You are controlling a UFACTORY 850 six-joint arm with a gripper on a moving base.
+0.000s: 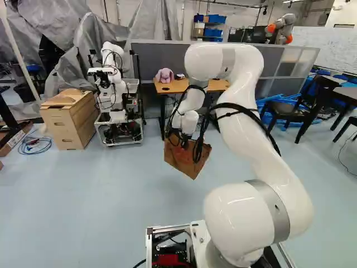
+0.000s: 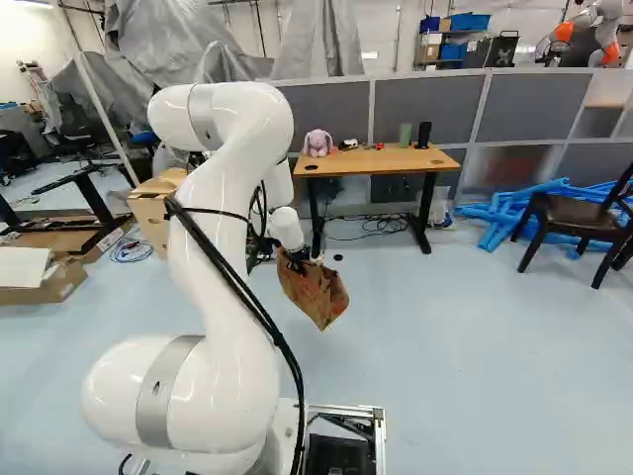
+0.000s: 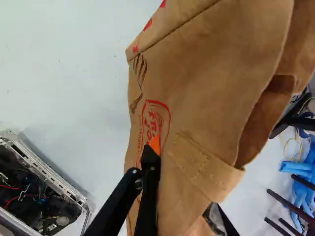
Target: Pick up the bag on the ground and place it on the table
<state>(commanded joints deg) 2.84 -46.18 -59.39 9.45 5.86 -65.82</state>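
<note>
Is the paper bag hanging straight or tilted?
Tilted: the bag hangs slanted from the jaws pinching it, one corner lowest.

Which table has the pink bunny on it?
The brown table, in front of the grey panels, has the bunny. The dark table is at the right of the left base view.
</note>
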